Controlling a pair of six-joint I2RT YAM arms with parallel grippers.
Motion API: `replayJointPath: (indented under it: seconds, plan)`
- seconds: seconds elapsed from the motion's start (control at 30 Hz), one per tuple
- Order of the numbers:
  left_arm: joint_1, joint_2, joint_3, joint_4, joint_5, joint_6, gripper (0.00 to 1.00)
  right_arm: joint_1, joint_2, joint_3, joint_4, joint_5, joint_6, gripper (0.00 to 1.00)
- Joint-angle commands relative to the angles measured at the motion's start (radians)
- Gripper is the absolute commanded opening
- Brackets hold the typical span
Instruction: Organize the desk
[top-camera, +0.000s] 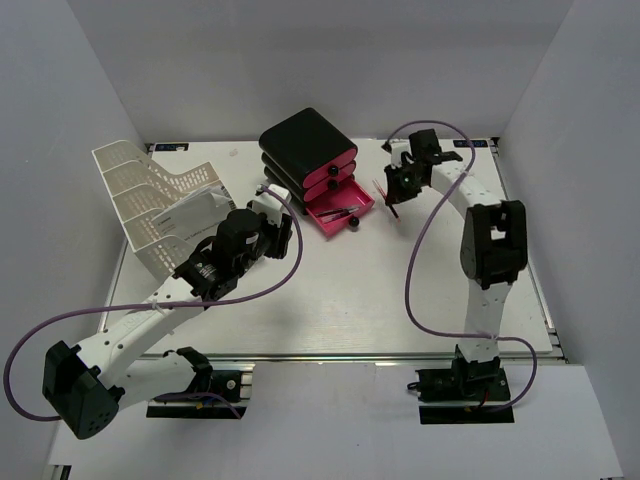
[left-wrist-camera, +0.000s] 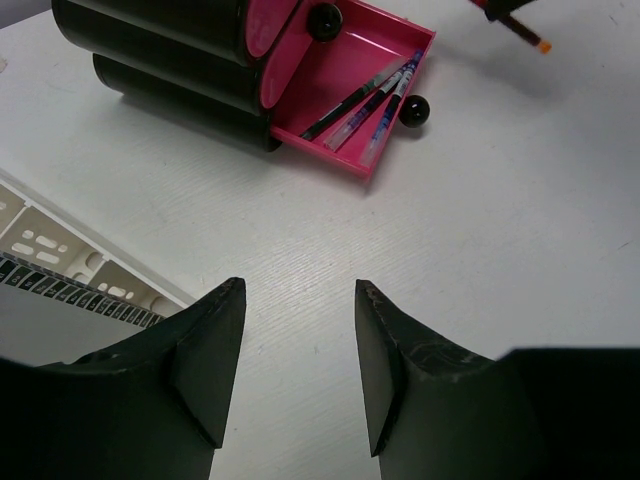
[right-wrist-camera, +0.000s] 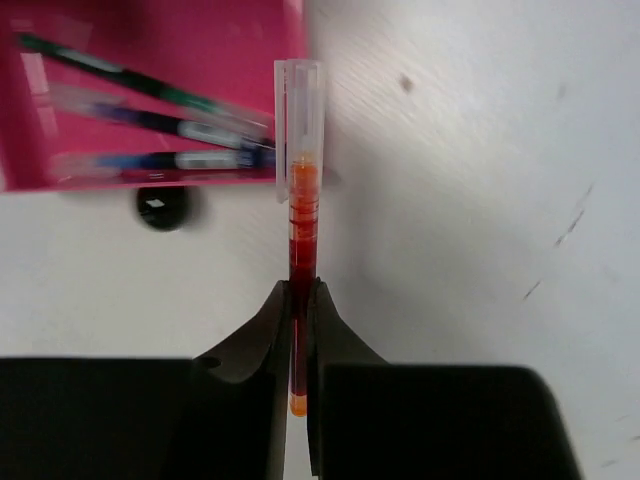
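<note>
The white desk (top-camera: 350, 290) carries a black-and-pink drawer unit (top-camera: 305, 150) whose bottom pink drawer (top-camera: 340, 212) is pulled out. Three pens (left-wrist-camera: 370, 95) lie inside it. My right gripper (right-wrist-camera: 300, 290) is shut on a red pen with a clear cap (right-wrist-camera: 301, 200), held just right of the drawer's corner (right-wrist-camera: 150, 60). From above, that gripper (top-camera: 397, 190) hovers beside the drawer with the red pen (top-camera: 388, 195) hanging from it. My left gripper (left-wrist-camera: 300, 300) is open over bare desk with nothing between its fingers, next to the mesh tray (top-camera: 140, 195).
The white mesh paper tray (left-wrist-camera: 60, 260) stands tilted at the left with papers in it. The drawer's black knob (right-wrist-camera: 160, 205) sticks out toward the right gripper. Grey walls close in the desk on three sides. Purple cables loop off both arms.
</note>
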Motion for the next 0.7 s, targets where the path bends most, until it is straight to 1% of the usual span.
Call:
replayJointPath:
  seconds: [0.0,0.07,0.1,0.17,0.2,0.27,0.3,0.37,0.4,0.5,0.67]
  plan:
    - [0.003,-0.017,-0.011,0.018,-0.014,0.006,0.58,0.028,-0.173,-0.037,0.114,-0.252,-0.398,0.0]
    - [0.003,-0.015,-0.009,0.017,-0.012,0.004,0.57,0.045,-0.223,-0.1,0.125,-0.278,-0.522,0.0]
    - [0.003,-0.014,-0.009,0.018,-0.014,0.007,0.58,0.062,-0.24,-0.12,0.134,-0.288,-0.66,0.0]
    - [0.003,-0.012,-0.009,0.017,-0.015,0.007,0.58,0.088,-0.283,-0.186,0.134,-0.287,-0.815,0.0]
    - [0.003,-0.011,-0.009,0.018,-0.017,0.006,0.57,0.108,-0.3,-0.209,0.143,-0.285,-0.966,0.0]
    - [0.003,-0.009,-0.011,0.017,-0.018,0.007,0.57,0.15,-0.337,-0.273,0.16,-0.273,-1.111,0.0]
    - [0.003,-0.008,-0.011,0.017,-0.02,0.006,0.57,0.166,-0.342,-0.292,0.18,-0.267,-1.217,0.0]
    - [0.003,-0.005,-0.011,0.017,-0.02,0.006,0.57,0.186,-0.336,-0.3,0.203,-0.221,-1.267,0.0]
    - [0.003,-0.005,-0.012,0.018,-0.023,0.009,0.57,0.215,-0.325,-0.29,0.195,-0.207,-1.317,0.0]
    - [0.003,-0.002,-0.011,0.018,-0.026,0.01,0.57,0.252,-0.273,-0.232,0.156,-0.151,-1.414,0.0]
    - [0.003,0.002,-0.012,0.018,-0.023,0.01,0.57,0.3,-0.217,-0.189,0.223,-0.057,-1.41,0.0]
